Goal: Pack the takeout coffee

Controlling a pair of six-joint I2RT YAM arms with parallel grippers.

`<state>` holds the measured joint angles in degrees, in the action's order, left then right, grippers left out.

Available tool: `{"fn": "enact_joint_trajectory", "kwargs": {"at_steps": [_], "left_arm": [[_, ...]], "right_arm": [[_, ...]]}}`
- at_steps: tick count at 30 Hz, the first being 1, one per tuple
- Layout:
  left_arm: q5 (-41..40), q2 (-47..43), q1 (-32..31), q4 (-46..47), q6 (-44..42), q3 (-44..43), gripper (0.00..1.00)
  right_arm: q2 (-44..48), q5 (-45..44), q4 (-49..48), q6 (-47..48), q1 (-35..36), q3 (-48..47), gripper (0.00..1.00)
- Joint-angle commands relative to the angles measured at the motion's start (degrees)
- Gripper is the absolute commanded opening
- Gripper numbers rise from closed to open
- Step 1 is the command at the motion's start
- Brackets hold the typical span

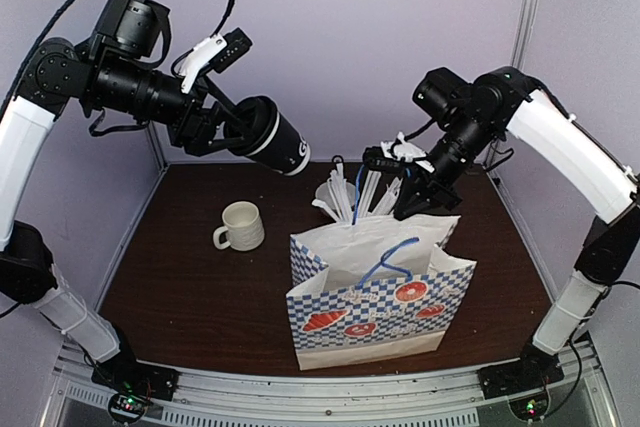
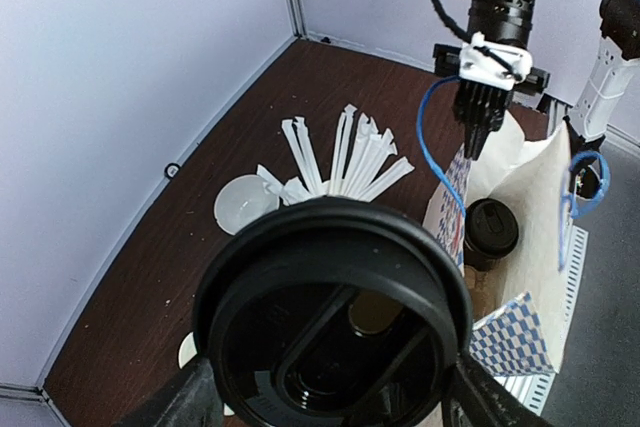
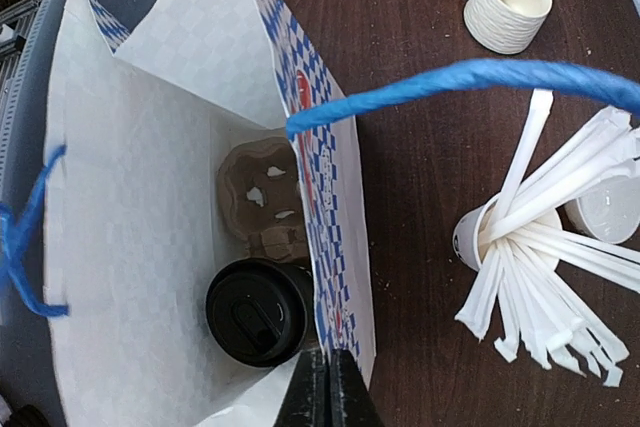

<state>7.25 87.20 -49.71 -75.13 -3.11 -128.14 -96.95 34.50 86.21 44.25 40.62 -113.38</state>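
Note:
My left gripper holds one takeout coffee, a black lidded paper cup with white lettering, tilted in the air above the table left of the bag. In the left wrist view its black lid fills the space between my fingers. The other takeout coffee stands inside the paper bag on a brown cardboard carrier. My right gripper is shut on the top edge of the bag's blue-checked wall, at the bag's rear rim.
A cream handled mug sits left of the bag. Behind the bag stands a white cup of stirrers, fanned out, with a small white round thing beside it. Blue rope handles arch over the bag's mouth. Grey walls enclose the dark table.

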Motion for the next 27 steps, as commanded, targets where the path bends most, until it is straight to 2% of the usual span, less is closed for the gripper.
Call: {"fn": "enact_joint_trajectory", "kwargs": {"at_steps": [1,9,18,22,27], "left_arm": [[1.2,1.5,-0.3,3.7,-0.1,-1.7,0.57],[1.0,3.5,-0.3,5.8,-0.8,-1.9,0.57],[10.6,5.6,-1.0,10.5,1.7,-4.0,0.56],[12.9,6.4,-4.6,11.5,1.5,-4.8,0.55],[12.1,9.0,-11.1,11.5,0.9,-6.5,0.54]], "right_arm": [[7.5,-3.7,1.1,1.3,-2.2,2.3,0.0],[13.8,-3.1,4.6,4.2,-10.2,5.4,0.0],[20.0,-6.7,3.5,3.0,-13.5,12.1,0.0],[21.4,-4.3,4.5,2.4,-13.7,12.8,0.0],[21.4,0.8,5.7,1.2,-13.9,11.4,0.0]]}}
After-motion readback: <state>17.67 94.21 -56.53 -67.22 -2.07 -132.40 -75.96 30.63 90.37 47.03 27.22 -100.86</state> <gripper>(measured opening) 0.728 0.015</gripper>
